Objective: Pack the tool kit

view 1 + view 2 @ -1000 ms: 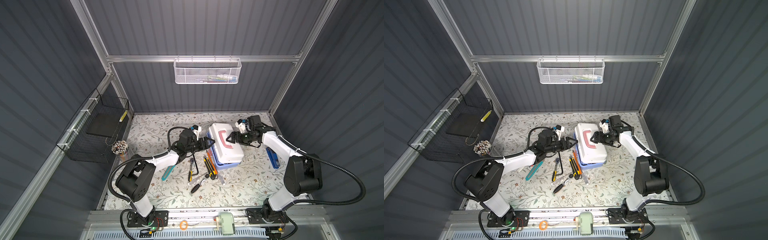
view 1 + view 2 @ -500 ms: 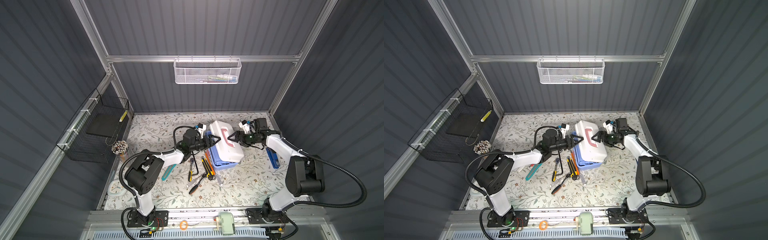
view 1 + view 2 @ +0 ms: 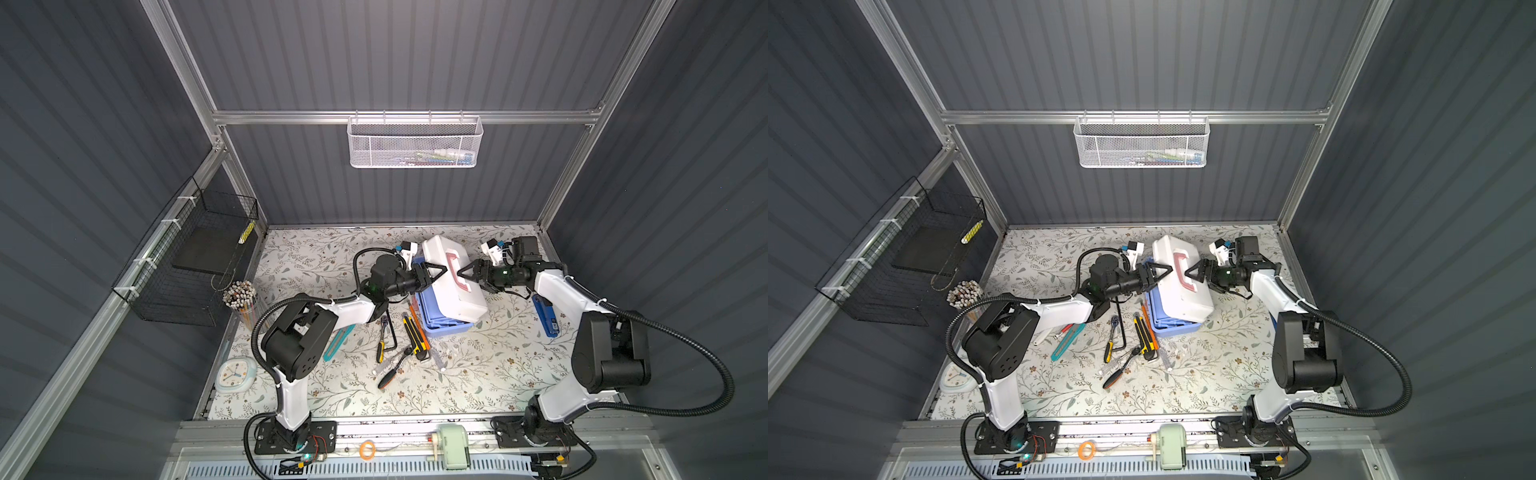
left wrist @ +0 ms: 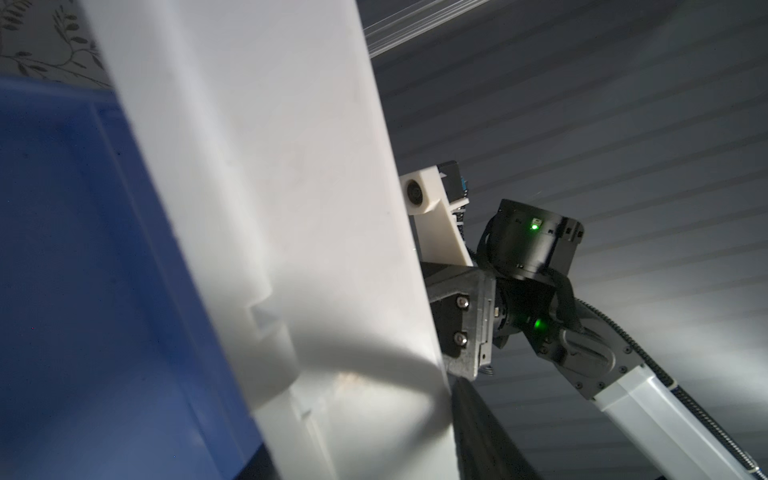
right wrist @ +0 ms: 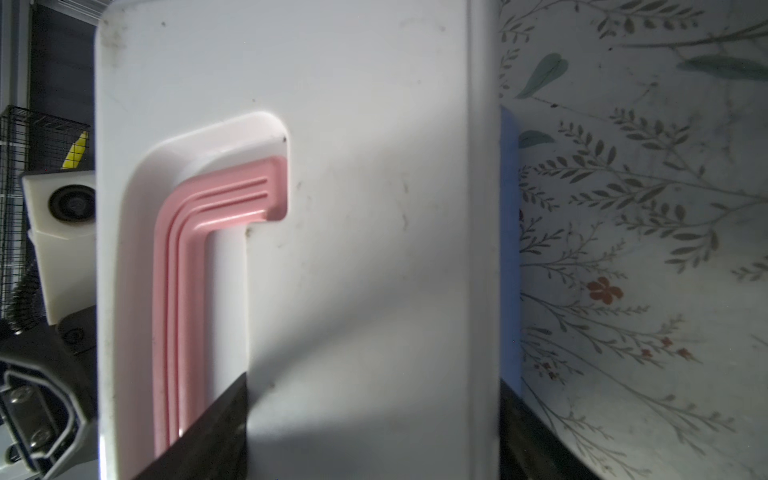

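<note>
Now the tool kit (image 3: 446,328) sits by the back edge of the bench (image 3: 478,374), its lid (image 3: 455,291) tipped up. The right gripper (image 3: 463,274) is spread wide on the lid. I cannot tell if the left gripper (image 3: 438,274) pinches it.

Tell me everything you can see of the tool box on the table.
The tool box is smooth plastic: a white lid, with a pink handle folded flat in its recess, over a light blue base. It stands toward the back of the flowered table; the lid looks tilted up from the base. The left gripper is at one long edge of the lid, the right gripper beside the handle; contact is unclear.
</note>
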